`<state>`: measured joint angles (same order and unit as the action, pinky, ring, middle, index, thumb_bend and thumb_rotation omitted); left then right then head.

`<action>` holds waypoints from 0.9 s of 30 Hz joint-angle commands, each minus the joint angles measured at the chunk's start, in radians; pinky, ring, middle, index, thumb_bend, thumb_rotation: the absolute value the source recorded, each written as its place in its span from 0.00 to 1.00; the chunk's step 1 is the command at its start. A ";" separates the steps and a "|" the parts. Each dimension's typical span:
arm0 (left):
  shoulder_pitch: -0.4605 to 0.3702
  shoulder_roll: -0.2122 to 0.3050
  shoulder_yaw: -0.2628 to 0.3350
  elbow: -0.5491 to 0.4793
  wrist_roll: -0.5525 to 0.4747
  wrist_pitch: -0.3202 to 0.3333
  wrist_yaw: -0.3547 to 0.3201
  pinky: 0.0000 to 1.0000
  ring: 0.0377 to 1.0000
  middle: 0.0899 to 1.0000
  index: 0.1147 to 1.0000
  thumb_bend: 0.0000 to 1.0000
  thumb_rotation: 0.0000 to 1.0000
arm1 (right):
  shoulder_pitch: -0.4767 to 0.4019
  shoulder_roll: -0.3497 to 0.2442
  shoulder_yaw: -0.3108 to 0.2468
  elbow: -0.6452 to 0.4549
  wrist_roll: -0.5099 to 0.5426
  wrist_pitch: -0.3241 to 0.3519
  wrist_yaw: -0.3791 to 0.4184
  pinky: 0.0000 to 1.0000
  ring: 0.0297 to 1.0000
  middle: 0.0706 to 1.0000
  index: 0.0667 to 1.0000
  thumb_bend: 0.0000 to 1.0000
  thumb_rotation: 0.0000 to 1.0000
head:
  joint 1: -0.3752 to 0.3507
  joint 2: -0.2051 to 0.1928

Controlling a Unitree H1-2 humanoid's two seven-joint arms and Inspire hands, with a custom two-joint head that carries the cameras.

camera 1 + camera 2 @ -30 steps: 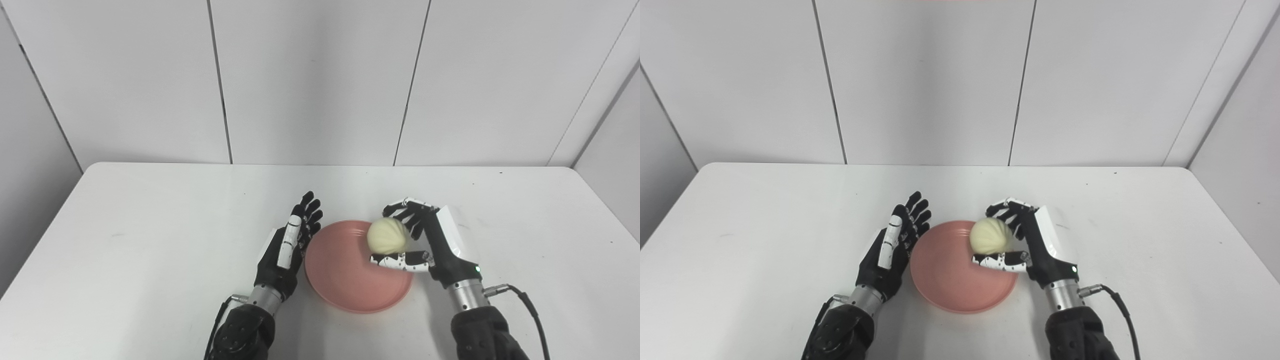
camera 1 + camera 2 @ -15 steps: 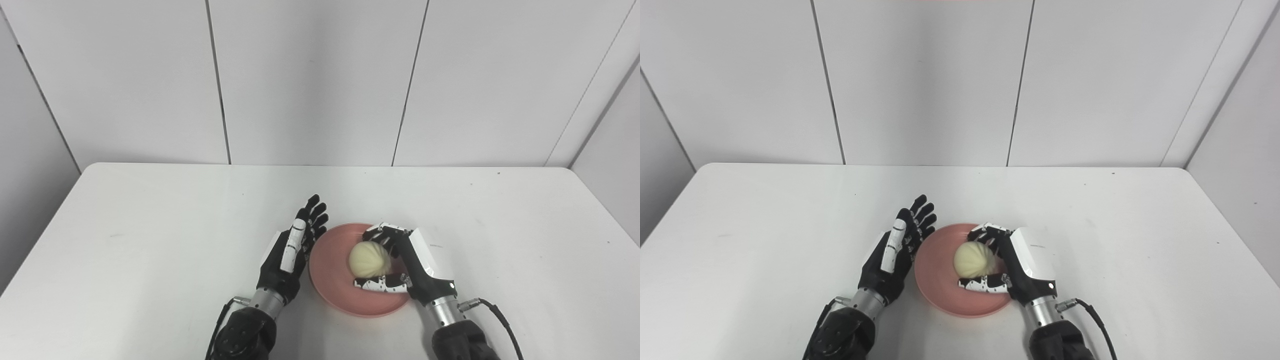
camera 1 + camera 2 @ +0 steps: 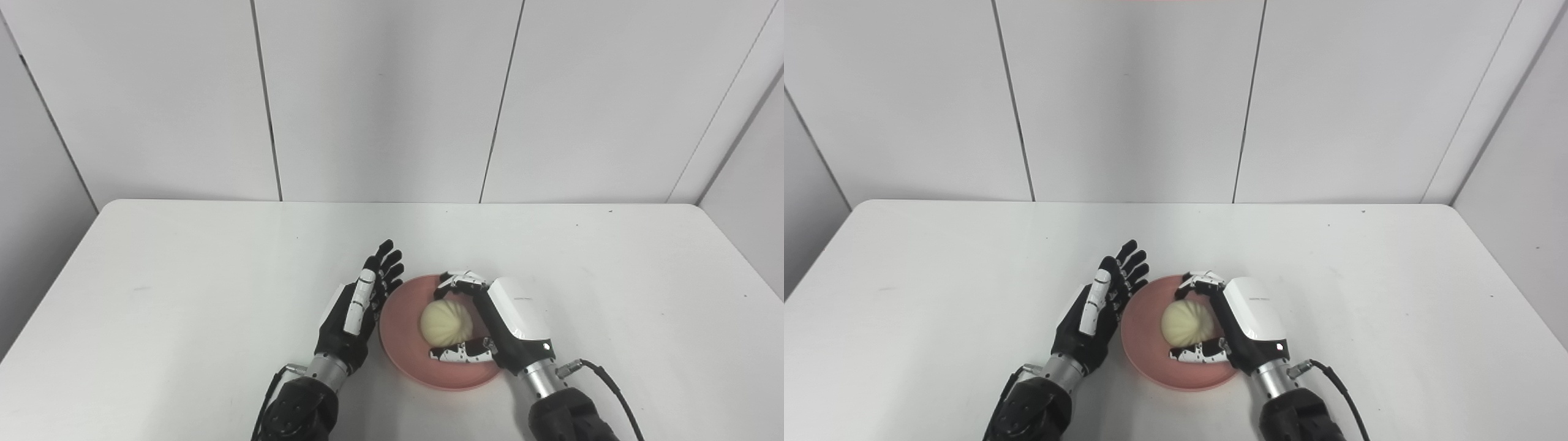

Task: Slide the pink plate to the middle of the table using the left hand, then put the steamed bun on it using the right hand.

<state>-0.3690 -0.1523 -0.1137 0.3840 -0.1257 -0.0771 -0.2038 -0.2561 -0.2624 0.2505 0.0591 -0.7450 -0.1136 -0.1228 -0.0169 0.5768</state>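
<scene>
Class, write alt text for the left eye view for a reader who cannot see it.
The right hand is around a steamed bun resting on a pink plate on a white table. The left hand stands open beside the plate's left rim.

A wide white rectangular table (image 3: 184, 288) with rounded far corners filled the lower part of the view; its matte top bore a few faint dark specks; behind it stood a wall of plain white panels (image 3: 380, 98), divided by thin dark vertical seams.
</scene>
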 commanded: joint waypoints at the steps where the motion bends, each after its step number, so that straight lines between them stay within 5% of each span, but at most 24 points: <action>1: 0.032 0.008 -0.001 0.023 0.004 -0.007 -0.006 0.96 0.97 0.97 0.95 0.58 1.00 | -0.024 -0.022 0.001 -0.029 -0.004 -0.040 -0.003 0.81 0.87 0.90 0.81 0.65 0.35 | 0.001 0.000; 4: 0.028 0.010 0.000 0.027 0.006 -0.011 -0.005 0.96 0.97 0.97 0.95 0.58 1.00 | -0.027 -0.031 0.008 -0.026 -0.007 -0.034 0.003 0.88 0.94 0.97 0.86 0.67 0.46 | -0.001 -0.001; 14: 0.018 0.019 0.015 0.027 0.010 -0.007 0.009 0.99 0.98 0.97 0.95 0.59 1.00 | -0.028 -0.038 0.001 -0.029 0.022 -0.035 0.029 0.96 1.00 1.00 0.95 0.71 0.51 | -0.012 0.000; 22: 0.009 0.031 0.040 0.011 0.003 -0.009 0.013 1.00 0.99 0.99 0.97 0.60 0.98 | -0.019 0.018 -0.076 0.011 0.139 -0.116 -0.074 0.93 0.99 1.00 0.98 0.65 0.55 | -0.024 -0.001; 27: 0.003 0.043 0.039 0.018 0.069 -0.089 0.068 1.00 1.00 1.00 1.00 0.54 0.98 | -0.021 0.052 -0.134 0.039 0.222 -0.115 -0.100 0.95 1.00 1.00 1.00 0.59 0.77 | -0.035 -0.002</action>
<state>-0.3748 -0.1325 -0.0848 0.3852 -0.0771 -0.1127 -0.1541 -0.2544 -0.2105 0.1330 0.1205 -0.5459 -0.1903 -0.1970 -0.0522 0.5737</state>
